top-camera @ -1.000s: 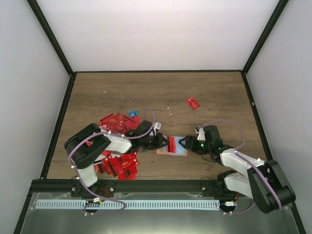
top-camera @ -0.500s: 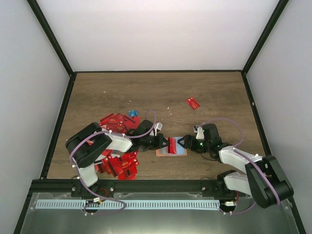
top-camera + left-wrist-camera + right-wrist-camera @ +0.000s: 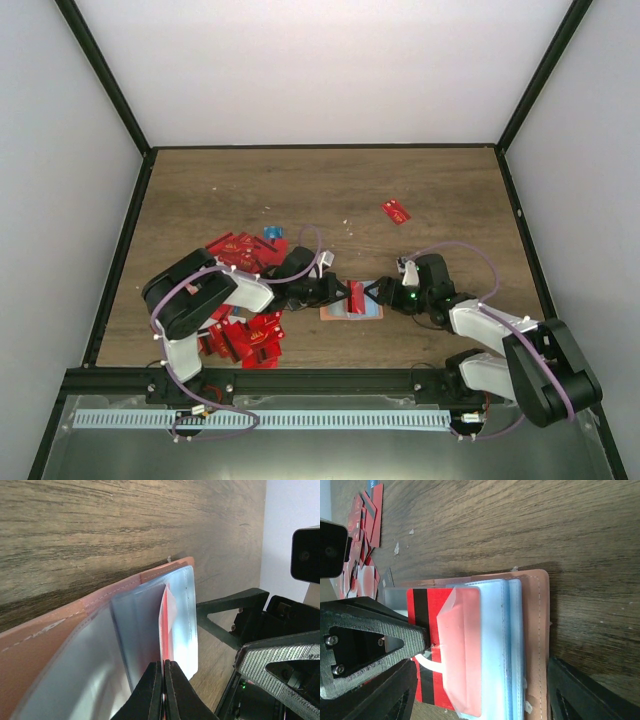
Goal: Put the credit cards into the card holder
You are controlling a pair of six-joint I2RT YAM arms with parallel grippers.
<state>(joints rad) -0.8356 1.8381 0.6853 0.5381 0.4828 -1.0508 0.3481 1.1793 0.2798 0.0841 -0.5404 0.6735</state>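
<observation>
Red cards [image 3: 240, 338] heaped by left base. Mid-tabletop [image 3: 330, 190]: left end effector [image 3: 163, 669] pinches one card [image 3: 422, 615], edge entering holder [image 3: 540, 630] sleeve. Right end effector [image 3: 380, 294] is spread, straddling holder. Risk: a skewed push snags the sleeve lip, so card bows, slips the pinch, or shoves holder, which looks unclamped. Stray card [image 3: 396, 210] toward the back, just right of centre.
</observation>
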